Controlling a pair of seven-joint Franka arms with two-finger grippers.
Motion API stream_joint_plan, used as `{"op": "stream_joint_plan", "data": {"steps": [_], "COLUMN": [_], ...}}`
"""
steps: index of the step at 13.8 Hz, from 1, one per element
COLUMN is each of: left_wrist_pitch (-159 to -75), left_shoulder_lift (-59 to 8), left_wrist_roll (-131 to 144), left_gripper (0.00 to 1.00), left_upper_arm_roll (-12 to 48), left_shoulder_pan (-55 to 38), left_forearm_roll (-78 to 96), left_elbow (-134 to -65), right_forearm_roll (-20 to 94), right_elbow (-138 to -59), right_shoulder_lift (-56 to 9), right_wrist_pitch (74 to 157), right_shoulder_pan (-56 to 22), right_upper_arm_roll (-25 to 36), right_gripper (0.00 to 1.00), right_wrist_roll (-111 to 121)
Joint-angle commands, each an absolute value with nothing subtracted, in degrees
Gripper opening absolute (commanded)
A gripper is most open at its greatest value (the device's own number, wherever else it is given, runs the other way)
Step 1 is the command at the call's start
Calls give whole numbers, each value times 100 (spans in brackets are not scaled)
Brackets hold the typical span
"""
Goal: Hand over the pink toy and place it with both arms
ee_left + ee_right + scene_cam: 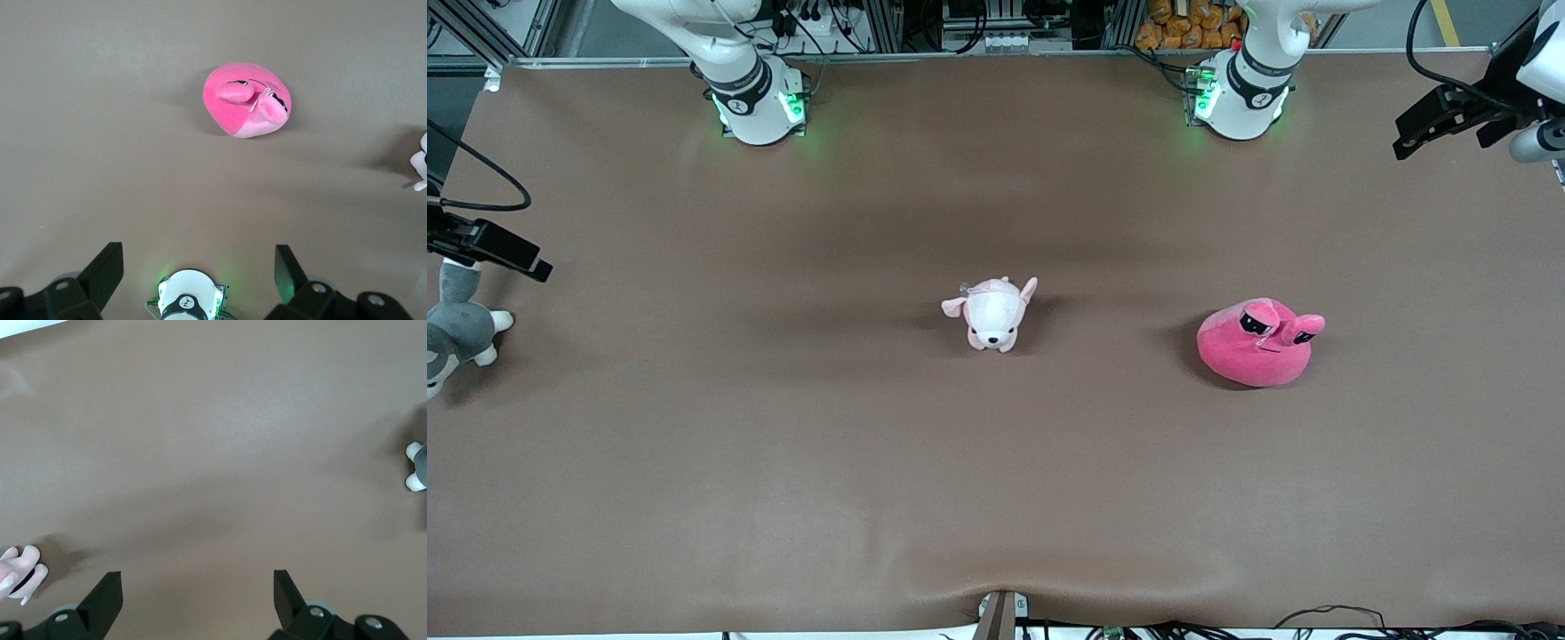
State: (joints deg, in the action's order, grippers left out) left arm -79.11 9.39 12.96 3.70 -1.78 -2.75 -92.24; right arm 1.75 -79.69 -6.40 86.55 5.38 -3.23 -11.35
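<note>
Since no grasp yet, pink toy (1258, 343) sits upright on table (783, 462) twd left arm's end, apart from puppy plush (993, 313) mid-table. Left gripper (198, 272) high above, jaws spread wide, empty, likely picks first. Right gripper (197, 595) waits, wide open, empty, near grey plush (458, 329).

The two big white robot arms with black bands stand on round bases, and both wait with nothing in their hands. The left arm's black two-finger gripper (199, 273) hangs high over the left arm's end of the brown surface (783, 444), its fingers (107, 270) spread wide apart. The right arm's black two-finger gripper (197, 597) hangs high over the right arm's end of the surface, and its fingers (107, 595) are spread wide apart too, holding nothing.
</note>
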Motion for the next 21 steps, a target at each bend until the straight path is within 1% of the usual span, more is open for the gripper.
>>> {"op": "stream_joint_plan", "data": {"steps": [1,4,9,21], "left_wrist_pitch": [-7901,-7901,-7989,-8648], "left_shoulder_lift": [879,818,607,-114], "left_wrist_roll": [1371,1380,1756,3329], "left_gripper": [100,100,100,100], "left_upper_arm_roll": [387,387,378,431], "left_shoulder_pan": [-132,69,149,141], "left_forearm_roll": [-351,-334,-334,-308], "left_elbow": [-9097,-9097,-9097,-9167], "right_forearm_roll": [281,281,281,281], "right_elbow": [-7787,-7787,-7787,-7787], "right_shoulder_lift": [-721,-721,-721,-712], "right_wrist_pitch": [8543,8543,8534,8455], "right_shoulder_pan": [650,650,650,659], "right_upper_arm_roll": [-352,-352,-352,-352], "right_gripper": [100,100,100,100], "right_wrist_roll": [-1178,-1195,-1195,-1187]}}
